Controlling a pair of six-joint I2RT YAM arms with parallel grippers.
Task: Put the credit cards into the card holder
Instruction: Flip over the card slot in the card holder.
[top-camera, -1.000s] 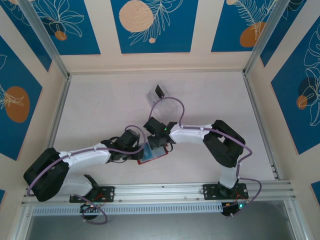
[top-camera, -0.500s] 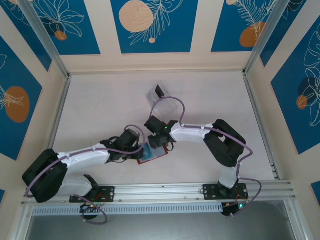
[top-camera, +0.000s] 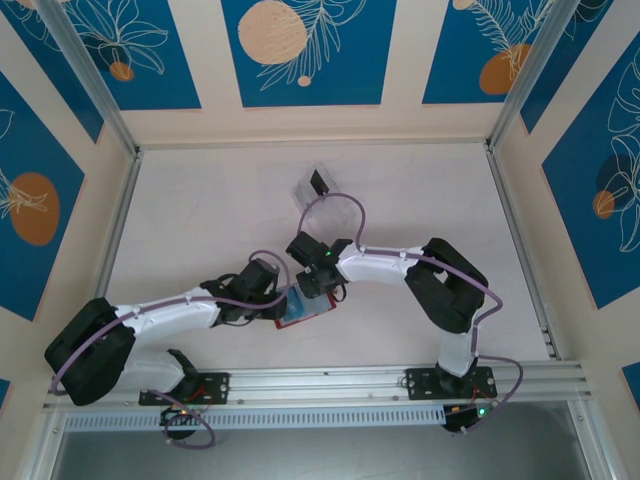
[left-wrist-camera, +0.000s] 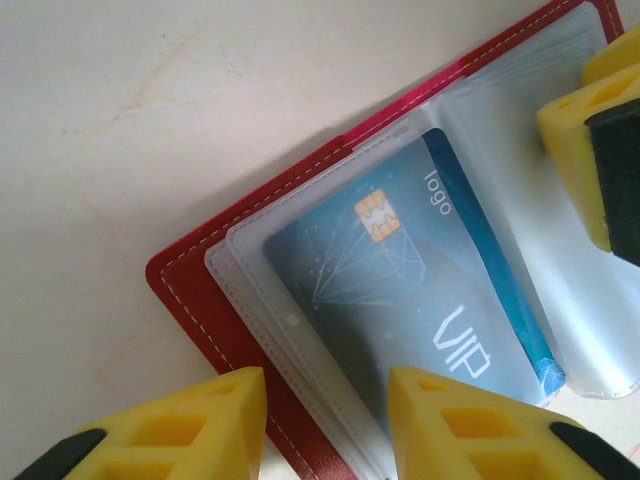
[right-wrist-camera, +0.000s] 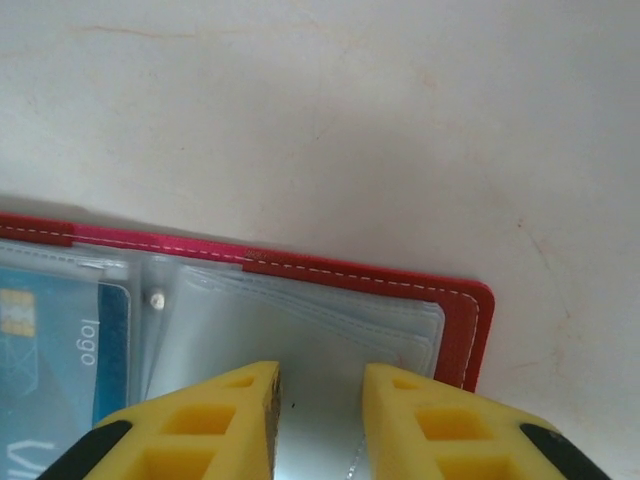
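We judge the task partly done. The card holder (top-camera: 292, 322) lies open and flat on the table (top-camera: 200, 220), near its near edge and about midway between the two arms. In the left wrist view a blue credit card (left-wrist-camera: 400, 270) with a chip and the word VIP sits inside one of the clear sleeves of the card holder (left-wrist-camera: 200, 290), almost fully seated. At least one card is left: a black card (top-camera: 320, 182) stands in the clear plastic rack (top-camera: 308, 195), well apart toward the far side. We cannot find a red card.

The left gripper (left-wrist-camera: 325, 425) hangs over the holder's corner with its fingers apart, straddling the red stitched border and the sleeve edges. We see nothing clamped between them. The right gripper (right-wrist-camera: 320, 410) sits over the other half of the card holder (right-wrist-camera: 460, 320), its fingers a narrow gap apart above an empty sleeve, gripping nothing that we can make out. One of its fingers (left-wrist-camera: 590, 140) reaches into the left wrist view just beside the blue card.

Room is tight only where the two grippers crowd over the holder. Around that spot the table is open to the left, right and far side, so the right arm should have a free path back to the rack. The holder's rounded corner and the loose sleeve lips look likeliest to snag an incoming card.
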